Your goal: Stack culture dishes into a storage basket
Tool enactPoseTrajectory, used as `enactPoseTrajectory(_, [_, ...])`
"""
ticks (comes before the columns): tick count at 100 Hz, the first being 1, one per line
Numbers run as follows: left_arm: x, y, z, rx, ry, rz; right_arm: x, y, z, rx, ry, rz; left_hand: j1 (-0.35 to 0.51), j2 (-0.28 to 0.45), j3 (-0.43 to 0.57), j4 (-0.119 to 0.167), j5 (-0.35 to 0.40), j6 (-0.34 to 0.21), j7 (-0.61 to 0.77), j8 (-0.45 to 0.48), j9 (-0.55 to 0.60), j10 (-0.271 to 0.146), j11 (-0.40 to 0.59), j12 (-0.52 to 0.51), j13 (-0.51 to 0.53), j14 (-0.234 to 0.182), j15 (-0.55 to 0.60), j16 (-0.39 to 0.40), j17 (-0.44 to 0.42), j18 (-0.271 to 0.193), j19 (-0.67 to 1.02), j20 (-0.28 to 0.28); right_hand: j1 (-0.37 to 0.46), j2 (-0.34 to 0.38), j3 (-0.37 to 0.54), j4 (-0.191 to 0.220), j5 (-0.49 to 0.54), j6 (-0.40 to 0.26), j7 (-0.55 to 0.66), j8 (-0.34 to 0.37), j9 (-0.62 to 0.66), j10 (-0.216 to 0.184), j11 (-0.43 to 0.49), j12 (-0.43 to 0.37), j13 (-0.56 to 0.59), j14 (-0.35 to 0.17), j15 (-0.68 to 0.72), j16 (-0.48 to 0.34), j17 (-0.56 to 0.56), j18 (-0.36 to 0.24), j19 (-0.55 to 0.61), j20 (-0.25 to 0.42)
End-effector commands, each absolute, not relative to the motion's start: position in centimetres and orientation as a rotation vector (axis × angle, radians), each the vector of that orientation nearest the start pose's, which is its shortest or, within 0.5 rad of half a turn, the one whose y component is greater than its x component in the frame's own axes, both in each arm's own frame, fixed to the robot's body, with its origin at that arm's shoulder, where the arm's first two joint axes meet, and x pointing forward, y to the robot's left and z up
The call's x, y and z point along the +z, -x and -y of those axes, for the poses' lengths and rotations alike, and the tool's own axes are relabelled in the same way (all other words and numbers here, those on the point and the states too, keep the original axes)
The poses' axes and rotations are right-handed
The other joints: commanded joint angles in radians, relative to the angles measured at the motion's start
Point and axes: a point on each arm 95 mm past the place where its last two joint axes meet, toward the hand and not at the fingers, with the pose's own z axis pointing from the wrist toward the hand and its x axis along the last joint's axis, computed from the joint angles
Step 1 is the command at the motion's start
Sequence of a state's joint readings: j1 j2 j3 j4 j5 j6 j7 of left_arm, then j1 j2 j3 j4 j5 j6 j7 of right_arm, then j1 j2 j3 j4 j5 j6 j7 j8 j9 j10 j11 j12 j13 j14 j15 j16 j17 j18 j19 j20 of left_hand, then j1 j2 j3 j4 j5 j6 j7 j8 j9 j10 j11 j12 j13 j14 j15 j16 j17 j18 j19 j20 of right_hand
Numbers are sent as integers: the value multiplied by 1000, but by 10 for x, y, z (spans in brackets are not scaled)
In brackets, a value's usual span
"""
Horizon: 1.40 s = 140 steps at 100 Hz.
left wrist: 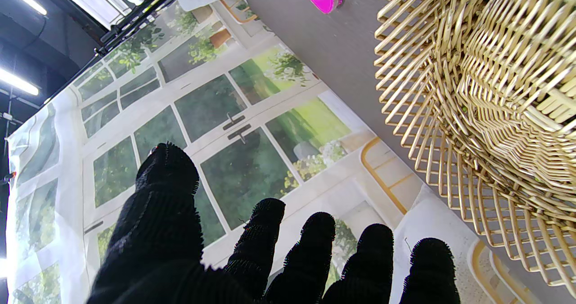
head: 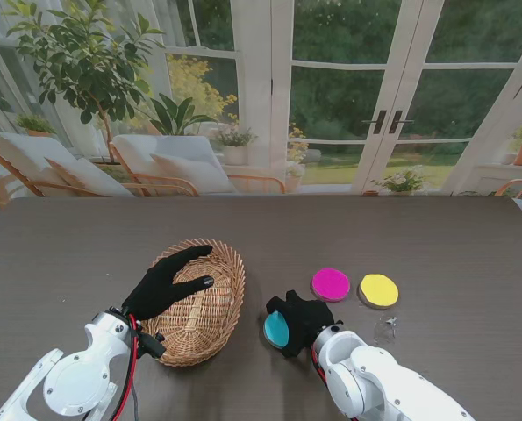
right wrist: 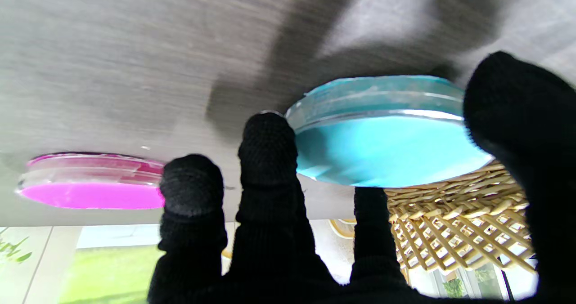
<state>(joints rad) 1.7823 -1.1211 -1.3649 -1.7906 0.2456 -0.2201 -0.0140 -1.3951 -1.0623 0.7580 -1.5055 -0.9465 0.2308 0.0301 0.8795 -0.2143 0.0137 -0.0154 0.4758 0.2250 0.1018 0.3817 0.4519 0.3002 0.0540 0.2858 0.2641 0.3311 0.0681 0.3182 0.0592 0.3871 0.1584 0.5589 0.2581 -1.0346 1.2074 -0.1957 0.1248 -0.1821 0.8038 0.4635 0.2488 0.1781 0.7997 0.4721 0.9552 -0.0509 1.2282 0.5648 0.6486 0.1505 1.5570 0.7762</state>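
Wicker fills much of the left wrist view: the basket (left wrist: 486, 115) shows its open weave close up, with the left hand's fingers (left wrist: 166, 191) spread and holding nothing. From the stand's view the same left hand (head: 160, 288) lies across the near-left rim of the basket (head: 230, 263), fingers apart and reaching over its hollow, which holds no dish that I can see. The basket sits toward the near edge of the dark counter (head: 436, 237), left of its middle.

Just right of the basket, the right hand (head: 297, 321) is clamped on the blue dish (head: 275, 329), which is held nearly flat. The stand's view shows about half of it past the black glove. The right wrist view tells more: the blue dish (right wrist: 382, 133) is pinched at its rim between a finger (right wrist: 267, 137) and the thumb (right wrist: 517, 110), low at the counter, its shadow on the grain beyond, with the basket (right wrist: 454, 223) close beside it.

The pink dish (head: 331, 284) lies flat just beyond the right hand, and the yellow dish (head: 379, 290) just right of it, apart. Only the stand's view shows the yellow one; the pink dish (right wrist: 90, 182) appears in the right wrist view, and a scrap of it (left wrist: 326, 2) in the left.
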Motion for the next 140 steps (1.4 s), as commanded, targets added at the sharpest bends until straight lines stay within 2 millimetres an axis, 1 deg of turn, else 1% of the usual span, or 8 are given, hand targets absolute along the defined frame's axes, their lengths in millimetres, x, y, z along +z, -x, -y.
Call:
enactPoseTrajectory(1, [-296, -348, -1, -2189, 1772, -1039, -389, -371, -93, 1315, -1215, -1820, -18, 36, -18, 16, 8, -3, 3, 2, 6, 0, 0, 1, 6, -3, 3, 13, -1, -18, 13, 8, -55, -34, 49, 3, -43, -6, -9, 9, -59, -10, 9, 6, -15, 3, -4, 2, 74, -19, -2, -20])
enactPoseTrajectory(48, [-296, -347, -2, -2186, 1774, -1037, -388, -369, -96, 1313, -1211, -1777, -18, 37, -17, 16, 6, 0, 2, 2, 8, 2, 1, 1, 7, -2, 3, 13, -1, -19, 13, 8, -70, -41, 53, -5, -49, 16, -93, 30, -91, -8, -3, -8, -50, 27, -36, 8, 47, -25, -10, -12])
enactPoseTrajectory(75, [-296, -347, -2, -2185, 1776, -1037, -362, -365, -85, 1360, -1225, -1729, -18, 37, -18, 16, 8, 1, 2, 2, 8, 0, 1, 1, 7, -2, 3, 13, -1, -19, 12, 8, -113, 24, 6, -7, -44, 14, -123, 43, -82, -15, -21, -24, -52, 45, -47, 8, 35, -11, -21, -10])
enactPoseTrajectory(94, [-296, -347, -2, -2187, 1775, -1041, -343, -381, -76, 1347, -1248, -1664, -19, 39, -18, 16, 10, -1, 3, 3, 8, 1, 1, 1, 7, -1, 3, 13, -1, -18, 13, 9, -86, 47, -9, 4, -13, -1, -57, 59, -8, -18, -64, -54, -35, 78, -95, -16, 42, 8, -26, -5])
enactPoseTrajectory(105, [-296, -347, -2, -2186, 1779, -1044, -336, -396, -69, 1323, -1269, -1620, -18, 41, -18, 15, 8, -2, 3, 3, 9, 0, 1, 1, 8, -1, 4, 13, -1, -18, 13, 9, -68, 65, -17, 11, 41, 3, -53, -10, 67, -22, -135, -115, -63, 160, -278, -70, -9, 90, -154, -45])
enactPoseTrajectory(116, [-296, -347, -2, -2184, 1783, -1047, -332, -409, -61, 1289, -1266, -1592, -17, 41, -18, 15, 8, -1, 2, 3, 10, 0, 1, 1, 9, 0, 4, 13, -1, -19, 13, 9, -73, 87, -27, 14, 66, 0, -68, -60, 96, -30, -163, -145, -93, 184, -393, -77, -58, 112, -230, -64])
enactPoseTrajectory(132, [-297, -348, -1, -2183, 1790, -1056, -330, -426, -52, 1229, -1279, -1576, -17, 43, -18, 15, 11, -1, 3, 3, 10, 0, 1, 1, 9, -1, 4, 13, 0, -19, 13, 9, -78, 87, -32, 13, 60, -3, -85, -86, 102, -33, -184, -155, -88, 178, -386, -59, -67, 110, -233, -61])
enactPoseTrajectory(140, [-297, -348, -1, -2182, 1793, -1058, -331, -432, -48, 1196, -1287, -1574, -18, 44, -18, 15, 10, -3, 3, 3, 10, -2, 1, 1, 10, -1, 4, 14, -1, -20, 13, 9, -96, 118, -49, 12, 44, 2, -87, -112, 93, -46, -204, -163, -179, 243, -520, -97, -186, 174, -384, -111])
